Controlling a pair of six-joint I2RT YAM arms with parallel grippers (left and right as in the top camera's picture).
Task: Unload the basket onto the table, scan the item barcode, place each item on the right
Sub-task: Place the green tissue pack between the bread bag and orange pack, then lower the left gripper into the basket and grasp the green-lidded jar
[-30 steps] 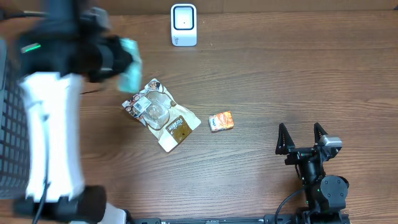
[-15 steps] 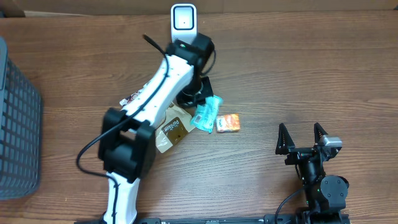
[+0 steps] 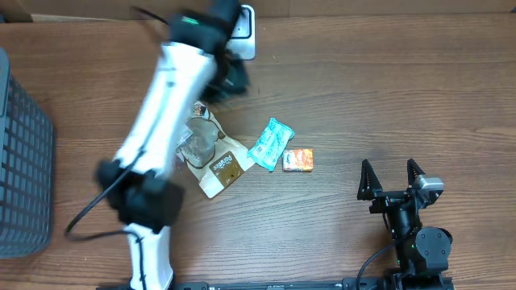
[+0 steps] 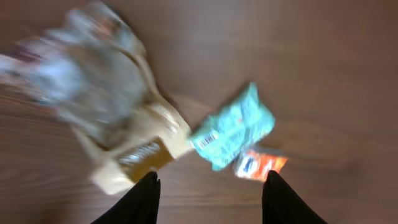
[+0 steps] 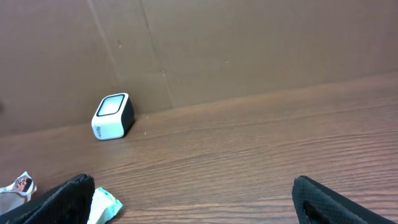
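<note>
The teal packet [image 3: 271, 144] lies flat on the table between a brown-and-clear snack bag [image 3: 211, 153] and a small orange packet [image 3: 297, 159]. In the left wrist view the teal packet [image 4: 233, 127] shows a barcode label on its lower left end. My left gripper [image 3: 230, 76] is a dark blur above the table near the white scanner [image 3: 244, 32], well away from the packet. Its jaws [image 4: 211, 177] stand apart with nothing between them. My right gripper [image 3: 393, 179] rests open at the front right, holding nothing. The scanner [image 5: 113, 116] stands by the cardboard back wall.
A dark mesh basket [image 3: 20, 161] stands at the left edge of the table. The snack bag [image 4: 106, 106] and orange packet [image 4: 260, 165] crowd the teal packet on both sides. The right wrist view catches a corner of the teal packet [image 5: 102, 208].
My left gripper let go of the teal packet, which now lies on the table beside the orange packet. The left arm swung up and left toward the scanner. The right arm stayed still.
</note>
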